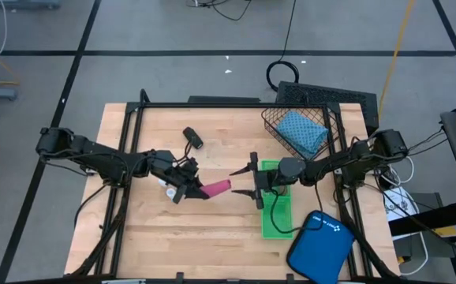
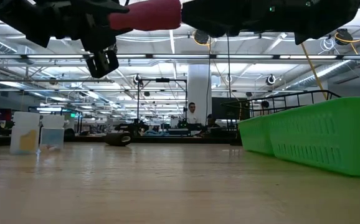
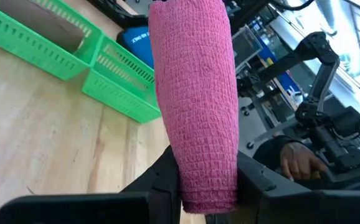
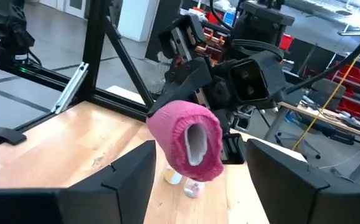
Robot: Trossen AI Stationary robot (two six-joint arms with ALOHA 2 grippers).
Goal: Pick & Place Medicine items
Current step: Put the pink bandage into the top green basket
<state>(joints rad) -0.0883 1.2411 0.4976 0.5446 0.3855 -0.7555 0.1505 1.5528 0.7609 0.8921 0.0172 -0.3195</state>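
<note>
1. Pink roll (image 1: 216,188) held up off the table, mid-table, pointing right toward the right gripper (image 1: 253,181); one end clamped in the left gripper (image 1: 187,188), free end sticking out.
2. Looks light and soft: crinkled wrap surface, hollow core visible at the free end (image 4: 195,142). Probably squashy under hard pressure, grippy rather than slippery, not fragile.
3. Best hold for a handover, by judgement: across the free half, square to the roll's length, clear of the left fingers (image 3: 167,180) at the base.
4. Right gripper jaws apart, one each side of the roll's free end, not yet touching it as far as the right wrist view shows.
5. Green tray (image 1: 279,217) just right of and nearer than the handover spot; brown roll (image 3: 52,28) already lying in it.
6. Wire basket (image 1: 274,120) at far right holding the teal pouch (image 1: 303,132); blue case (image 1: 320,246) at near right, overhanging the table edge.
7. Black roll (image 1: 192,138) on the far-left side of centre; small white bottles (image 4: 183,182) on the table beneath the left gripper.
8. Open wood near and left; tight room to the right between tray, basket and right arm.
</note>
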